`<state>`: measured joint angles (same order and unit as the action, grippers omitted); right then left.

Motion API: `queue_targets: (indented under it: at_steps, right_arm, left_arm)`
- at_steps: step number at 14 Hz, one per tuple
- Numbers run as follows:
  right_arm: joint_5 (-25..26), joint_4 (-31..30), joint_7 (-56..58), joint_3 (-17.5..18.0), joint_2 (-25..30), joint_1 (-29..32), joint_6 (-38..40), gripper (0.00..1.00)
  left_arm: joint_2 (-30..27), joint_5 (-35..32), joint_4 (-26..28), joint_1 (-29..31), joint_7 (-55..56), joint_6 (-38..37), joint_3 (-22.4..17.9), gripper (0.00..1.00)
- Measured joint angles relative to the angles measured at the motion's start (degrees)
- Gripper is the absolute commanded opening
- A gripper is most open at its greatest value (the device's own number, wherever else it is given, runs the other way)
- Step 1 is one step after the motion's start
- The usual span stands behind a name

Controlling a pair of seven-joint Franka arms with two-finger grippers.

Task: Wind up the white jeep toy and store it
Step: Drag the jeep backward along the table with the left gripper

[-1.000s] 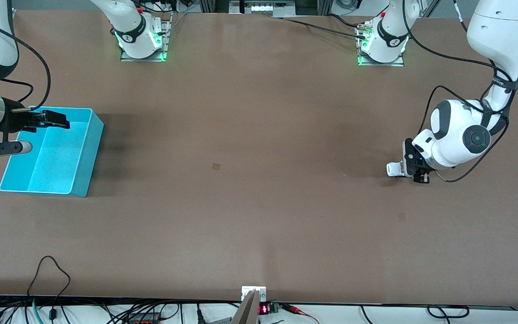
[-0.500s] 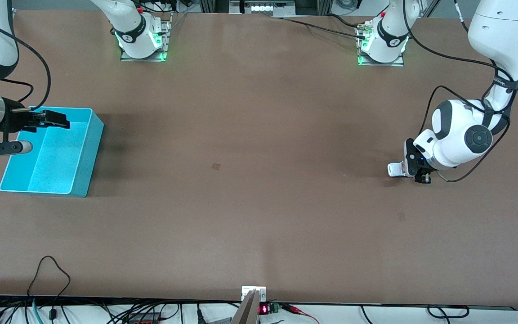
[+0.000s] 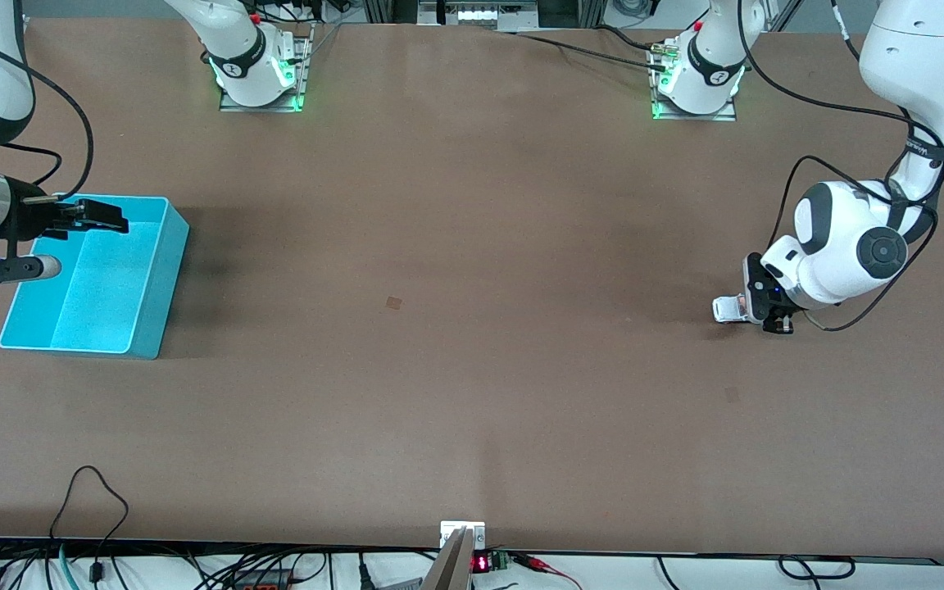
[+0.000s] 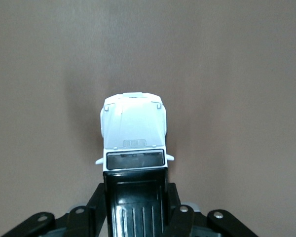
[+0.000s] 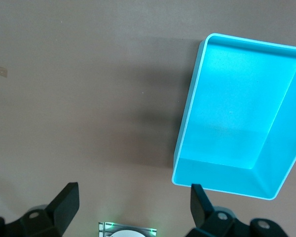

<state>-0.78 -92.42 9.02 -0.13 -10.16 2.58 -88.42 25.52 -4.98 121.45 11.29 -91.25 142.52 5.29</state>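
The white jeep toy [image 3: 730, 308] sits low on the brown table near the left arm's end, its white hood [image 4: 134, 131] pointing away from the wrist camera. My left gripper [image 3: 767, 316] is shut on the jeep's black ribbed rear part [image 4: 135, 202], one finger on each side. My right gripper [image 3: 99, 217] hangs open over the teal bin's [image 3: 154, 283] corner at the right arm's end, waiting; its black fingers [image 5: 65, 203] stand wide apart with nothing between them. The bin's inside [image 5: 237, 108] holds nothing.
Both arm bases [image 3: 259, 74] [image 3: 697, 78] stand along the table's edge farthest from the front camera. Cables [image 3: 91, 500] and a small clamp [image 3: 462, 537] lie at the edge nearest that camera. A small dark mark [image 3: 393, 302] shows mid-table.
My left gripper has slid a little toward the left arm's end of the table with the jeep in its grip. The right arm has not moved.
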Motion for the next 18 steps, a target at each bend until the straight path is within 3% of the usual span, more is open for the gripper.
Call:
queue_targets:
  at_steps: [18]
  right_arm:
    - [-0.02,0.00,0.00,0.03,0.00,0.00,0.21,1.00]
  left_arm:
    - [1.10,-1.86,-1.72,6.89,-3.68,-0.42,0.17,0.35]
